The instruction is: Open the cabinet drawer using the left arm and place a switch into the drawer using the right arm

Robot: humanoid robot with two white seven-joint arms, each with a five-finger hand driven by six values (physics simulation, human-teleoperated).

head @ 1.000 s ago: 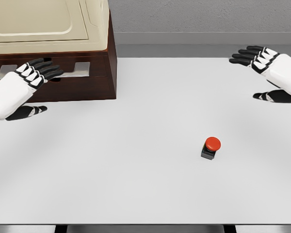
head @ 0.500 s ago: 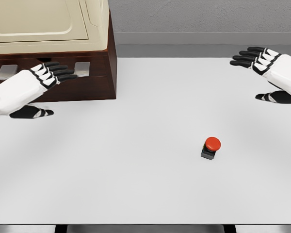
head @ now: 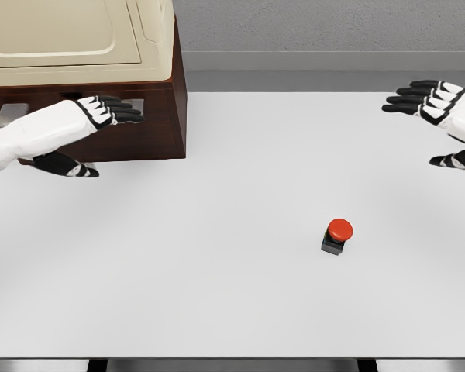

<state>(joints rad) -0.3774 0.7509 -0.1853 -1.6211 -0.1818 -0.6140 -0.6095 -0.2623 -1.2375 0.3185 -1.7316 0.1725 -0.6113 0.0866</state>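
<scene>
Switch [head: 338, 236] at 4 o'clock: small, rigid, light; grip its dark base. Left hand [head: 93, 116] spread, empty, at drawer [head: 151, 128]; right hand [head: 438, 108] relaxed.

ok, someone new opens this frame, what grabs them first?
Probably the red-capped push-button switch on a dark base, alone on the white table right of centre. Next, the dark brown wooden cabinet with a cream top at the upper left, where the left robot hand reaches across its front, fingers extended. The right robot hand hovers open at the far right edge.
</scene>
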